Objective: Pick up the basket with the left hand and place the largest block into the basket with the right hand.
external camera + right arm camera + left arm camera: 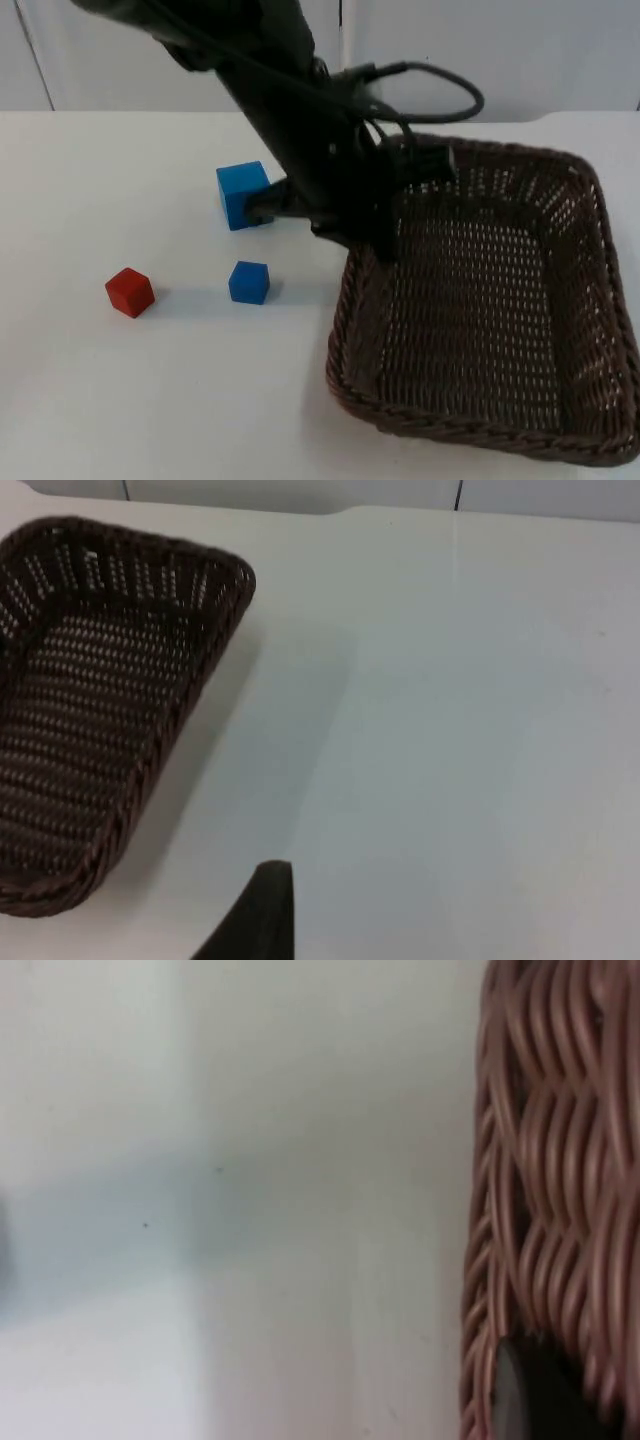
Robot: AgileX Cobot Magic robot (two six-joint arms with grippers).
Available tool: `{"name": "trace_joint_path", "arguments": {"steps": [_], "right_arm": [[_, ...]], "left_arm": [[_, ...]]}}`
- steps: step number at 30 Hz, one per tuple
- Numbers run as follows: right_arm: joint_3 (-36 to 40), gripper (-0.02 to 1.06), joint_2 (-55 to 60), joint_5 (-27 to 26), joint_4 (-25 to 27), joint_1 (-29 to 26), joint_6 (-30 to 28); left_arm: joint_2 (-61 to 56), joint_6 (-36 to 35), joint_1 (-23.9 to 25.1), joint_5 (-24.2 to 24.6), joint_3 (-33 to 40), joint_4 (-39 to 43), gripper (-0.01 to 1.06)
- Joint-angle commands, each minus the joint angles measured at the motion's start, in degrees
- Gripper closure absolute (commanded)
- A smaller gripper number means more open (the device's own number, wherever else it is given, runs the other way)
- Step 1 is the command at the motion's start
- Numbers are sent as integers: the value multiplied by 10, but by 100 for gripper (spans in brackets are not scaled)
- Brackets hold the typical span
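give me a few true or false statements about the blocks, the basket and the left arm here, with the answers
1. Three blocks lie on the table. True: a large blue block, a small blue block and a red block.
2. The red block is the largest. False: the large blue block is.
3. The basket holds a block. False: nothing lies in it.
4. The left gripper is at the basket's rim. True.
5. The basket is white plastic. False: it is dark brown wicker.

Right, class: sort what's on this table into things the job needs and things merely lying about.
Needed:
wicker basket
larger blue block
left claw, at the basket's rim

Lying about:
smaller blue block
red block
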Motion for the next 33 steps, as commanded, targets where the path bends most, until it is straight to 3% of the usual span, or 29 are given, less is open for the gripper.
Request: {"name": "trace_joint_path", "arguments": {"steps": [1, 5, 12, 20, 24, 33], "right_arm": [[0, 0, -2, -4, -1, -5, 0], [0, 0, -2, -4, -1, -5, 0], [0, 0, -2, -4, -1, -5, 0], [0, 1, -2, -4, -1, -5, 0], [0, 1, -2, -4, -1, -5, 0], [0, 0, -2, -4, 1, -5, 0]], "left_arm": [[-27, -5, 5, 20, -3, 3, 105], [-51, 35, 30, 55, -1, -4, 105], [-69, 48, 67, 87, -1, -18, 105], [-94, 83, 117, 166, 26, -24, 105], [-128, 106, 144, 147, 89, -37, 105], [-273, 134, 245, 50, 298, -70, 105]]}}
